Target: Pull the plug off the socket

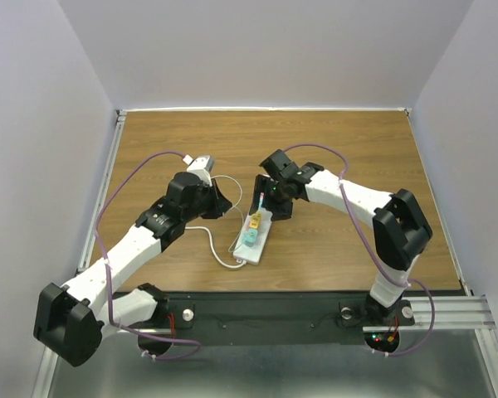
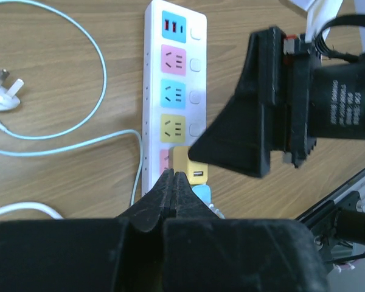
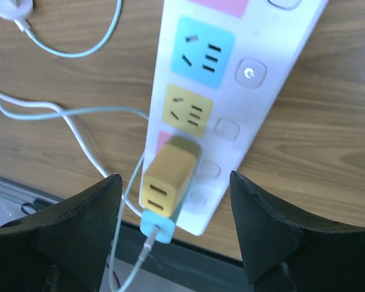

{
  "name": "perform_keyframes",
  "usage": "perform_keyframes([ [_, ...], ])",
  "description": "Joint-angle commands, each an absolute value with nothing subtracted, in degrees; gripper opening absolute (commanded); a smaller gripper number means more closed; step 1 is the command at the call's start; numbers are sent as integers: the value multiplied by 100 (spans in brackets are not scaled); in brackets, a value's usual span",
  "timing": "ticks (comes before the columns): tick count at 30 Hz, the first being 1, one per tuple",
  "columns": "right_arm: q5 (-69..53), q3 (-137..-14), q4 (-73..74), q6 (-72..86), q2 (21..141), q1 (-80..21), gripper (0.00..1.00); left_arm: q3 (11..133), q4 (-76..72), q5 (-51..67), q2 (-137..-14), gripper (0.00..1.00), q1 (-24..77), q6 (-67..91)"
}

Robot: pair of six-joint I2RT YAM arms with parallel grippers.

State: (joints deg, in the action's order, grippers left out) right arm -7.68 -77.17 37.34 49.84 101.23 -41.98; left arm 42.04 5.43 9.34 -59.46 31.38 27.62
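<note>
**Top view, 9 o'clock side.** Left gripper [image 2: 173,182]: closed tight, fingertips pressed flat together, nothing between them. In the left wrist view, tips over the long edge of the socket [image 2: 152,91], just at 9 o'clock of the plug [image 2: 191,166]. Contact with the strip not discernible.

**Centre of the wooden table [image 1: 357,141].** Socket: a long white strip lying flat, long axis from about 1 o'clock to 7 o'clock, the 1 o'clock end hidden beneath the right gripper in the top view. Outlet faces in a row, read from the far end in the left wrist view: blue face [image 2: 173,27], pink face [image 2: 173,61], cyan face [image 2: 173,94], yellow face [image 2: 173,129], then one more pink patch, mostly covered.

Plug: a yellow cube with two ports on its exposed face, seated in that covered outlet toward the 7 o'clock end of the strip. Cyan connector [image 3: 156,229]: touching the plug at its 6 o'clock side in the right wrist view, a thin cable trailing from it. Thin pale cord [image 2: 103,67]: looped over the table at 9 o'clock of the strip, ending at a white three-pin plug [image 2: 3,94] lying flat on the wood.

**3 o'clock side.** Right gripper [image 3: 174,177]: jaws spread wide, one finger at 9 o'clock and one at 3 o'clock of the plug. Bare gaps visible on both sides in the right wrist view, nothing held.
</note>
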Motion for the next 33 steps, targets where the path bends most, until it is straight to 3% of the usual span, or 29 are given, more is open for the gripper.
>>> perform_keyframes([
  [1, -466, -8139, 3841, 5361, 10344, -4359, 76, 4017, 518, 879, -5590, 0, 3120, 2962],
  [7, -579, -8455, 3858, 5405, 10740, -4473, 75, 3823, 615, 835, -5397, 0, 3120, 3006],
  [15, -563, -8297, 4219, 5458, 10960, -4640, 62, 3657, 493, 791, -5370, 0, 3120, 3041],
  [19, -668, -8349, 4227, 5441, 11118, -4641, 47, 3639, 396, 905, -5449, 0, 3120, 3050],
  [22, -651, -8464, 4245, 5458, 11136, -4641, 16, 3700, 387, 905, -5546, 0, 3120, 2980],
  [24, -563, -8569, 4254, 5502, 11162, -4632, 3, 3735, 387, 905, -5572, 0, 3120, 2962],
  [33, -361, -9122, 4377, 5520, 11478, -3780, 1, 3920, 264, 1265, -5853, 0, 3120, 2769],
])
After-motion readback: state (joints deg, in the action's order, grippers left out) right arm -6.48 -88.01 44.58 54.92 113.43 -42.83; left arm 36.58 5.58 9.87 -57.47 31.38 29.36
